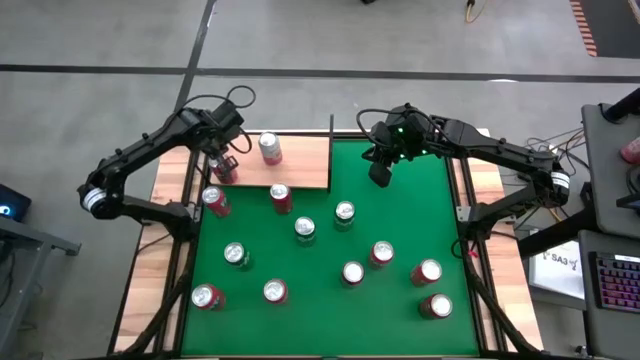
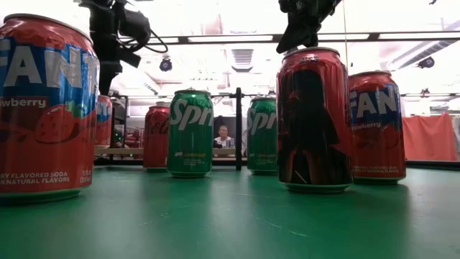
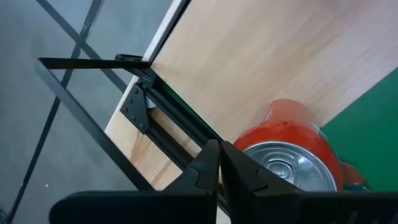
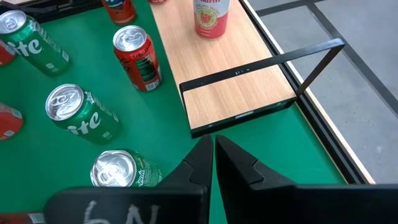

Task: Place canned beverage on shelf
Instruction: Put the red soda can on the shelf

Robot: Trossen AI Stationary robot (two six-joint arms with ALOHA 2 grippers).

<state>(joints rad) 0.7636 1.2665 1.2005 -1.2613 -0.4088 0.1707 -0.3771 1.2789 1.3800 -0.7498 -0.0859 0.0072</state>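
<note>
The shelf [image 1: 300, 165], a pale wood panel with black rods, lies at the table's far left. A pink-and-white can [image 1: 270, 148] stands upright on its far middle. A red can [image 1: 224, 172] stands on its left part near the near edge. My left gripper [image 1: 222, 160] hangs shut just over that red can [image 3: 286, 134], tips [image 3: 219, 163] beside its silver top and pointing steeply down; no touch shows. My right gripper [image 1: 380, 177] hovers shut above the green felt right of the shelf [image 4: 236, 93], with nothing between its fingers [image 4: 213, 155].
Several cans stand upright across the green felt [image 1: 400, 300]: green ones [image 1: 305, 228], red ones [image 1: 381, 253], one [image 1: 281, 197] just before the shelf's near edge. A black upright rod [image 1: 331, 130] marks the shelf's far right corner. The shelf's right half is bare wood.
</note>
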